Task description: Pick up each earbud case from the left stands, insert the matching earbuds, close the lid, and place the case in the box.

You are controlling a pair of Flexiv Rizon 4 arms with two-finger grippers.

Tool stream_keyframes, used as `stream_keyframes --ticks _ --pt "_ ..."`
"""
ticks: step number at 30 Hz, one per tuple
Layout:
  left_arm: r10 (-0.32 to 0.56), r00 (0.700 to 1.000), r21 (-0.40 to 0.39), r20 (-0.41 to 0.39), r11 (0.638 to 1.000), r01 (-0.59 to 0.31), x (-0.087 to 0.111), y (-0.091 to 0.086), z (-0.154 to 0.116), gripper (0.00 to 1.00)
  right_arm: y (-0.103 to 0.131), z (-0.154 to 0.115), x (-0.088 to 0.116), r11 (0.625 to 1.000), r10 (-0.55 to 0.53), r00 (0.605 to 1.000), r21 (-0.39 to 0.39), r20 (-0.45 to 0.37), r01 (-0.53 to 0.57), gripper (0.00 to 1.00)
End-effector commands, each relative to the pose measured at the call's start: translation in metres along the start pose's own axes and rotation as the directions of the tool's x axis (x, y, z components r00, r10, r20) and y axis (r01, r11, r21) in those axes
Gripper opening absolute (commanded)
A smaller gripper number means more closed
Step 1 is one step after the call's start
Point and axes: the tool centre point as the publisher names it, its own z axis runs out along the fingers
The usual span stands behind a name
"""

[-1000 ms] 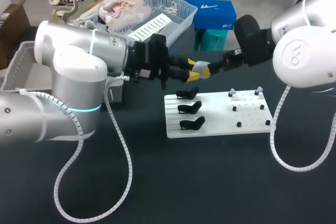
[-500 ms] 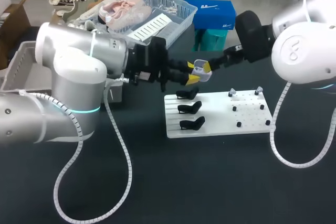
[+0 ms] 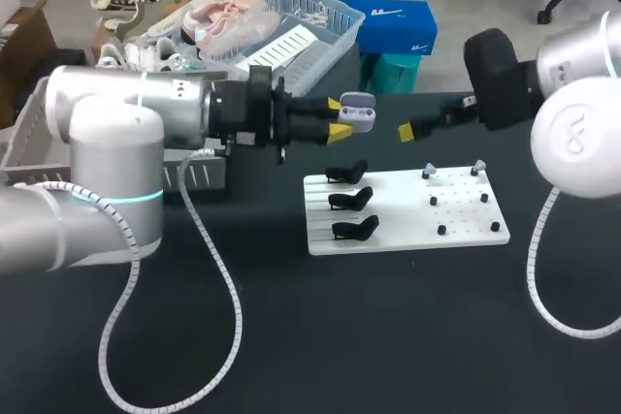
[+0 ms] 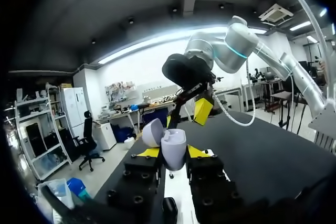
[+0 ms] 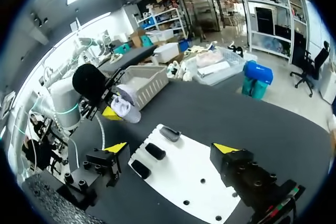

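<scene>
The left arm reaches out level from the left, and its gripper is clamped on the pale earbud case, one finger against each side, with the lid tipped open. The case sits at the fingertips, above the tabletop. Below this gripper lies a white board with three black stands. The right arm slants in from the right. Its gripper faces the case, near but apart from it, fingers spread wide and empty.
</scene>
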Motion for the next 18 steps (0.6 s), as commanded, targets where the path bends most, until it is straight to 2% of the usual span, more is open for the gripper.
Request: stream_keyframes --ticks 1,3,7,10,14,18 --pt "0.026 0.998 -0.069 0.061 0.997 -0.022 0.000 -0.004 -0.002 0.00 0.002 -0.016 0.023 0.999 0.004 0.999 0.051 0.031 -0.006 1.00" --pt "0.031 0.996 -0.079 0.087 0.997 -0.024 0.001 -0.002 -0.002 0.00 -0.002 -0.018 0.033 0.998 0.026 0.999 0.062 0.028 -0.028 1.00" --pt "0.015 0.997 -0.073 0.076 0.997 -0.010 0.008 0.003 0.005 0.00 -0.013 -0.021 0.053 0.994 0.079 0.997 0.071 0.025 -0.080 1.00" --pt "0.000 0.997 -0.106 0.072 0.994 0.008 0.012 0.006 0.010 0.00 -0.017 -0.022 0.066 0.991 0.107 0.994 0.072 0.021 -0.108 1.00" --pt "0.017 0.998 -0.135 0.061 0.991 -0.009 0.014 0.008 0.018 0.00 -0.019 -0.025 0.078 0.989 0.125 0.992 0.078 0.022 -0.127 1.00" --pt "0.031 0.996 -0.113 0.081 0.993 -0.022 0.015 0.004 0.034 0.00 -0.023 -0.030 0.087 0.986 0.143 0.989 0.080 0.033 -0.146 1.00"
